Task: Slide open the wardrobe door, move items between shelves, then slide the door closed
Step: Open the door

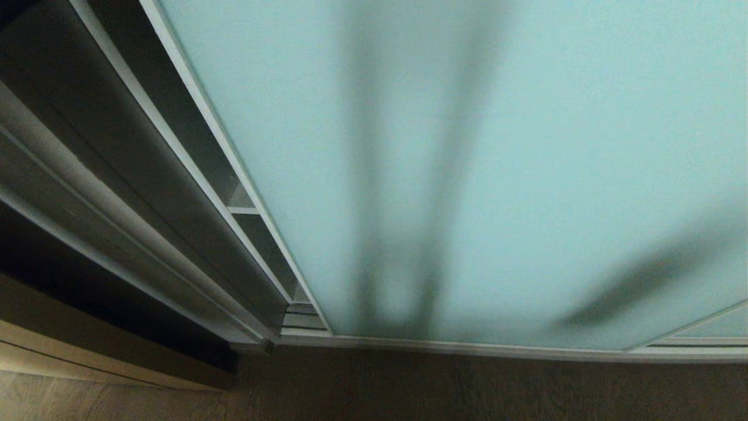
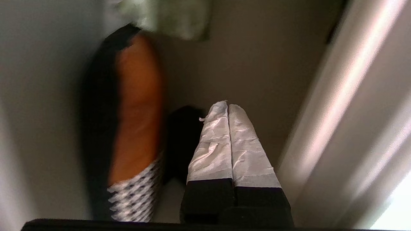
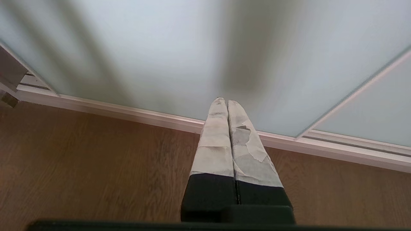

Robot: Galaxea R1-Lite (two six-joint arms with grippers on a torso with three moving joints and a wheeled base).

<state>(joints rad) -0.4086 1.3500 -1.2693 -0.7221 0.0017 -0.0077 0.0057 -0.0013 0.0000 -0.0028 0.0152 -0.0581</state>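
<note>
Left gripper (image 2: 228,107), jaws clenched and empty, near the houndstooth bag (image 2: 135,192).

Soft, even light falls on the tall frosted pale blue-green glass sliding door (image 1: 467,146), which carries two long dark upright shadow bands at its middle and a slanted smear of shadow low on the right. The opening at its left edge is dim, nearly black higher up. Straight frame lines bow toward the head view's borders. In the left wrist view the black-and-white houndstooth bag with orange-brown lining (image 2: 128,128) is smeared by motion blur, and a bright glare burns out one corner beside the pale frame. The brown wood-grain floor (image 3: 80,160) looks soft and slightly blurred
</note>
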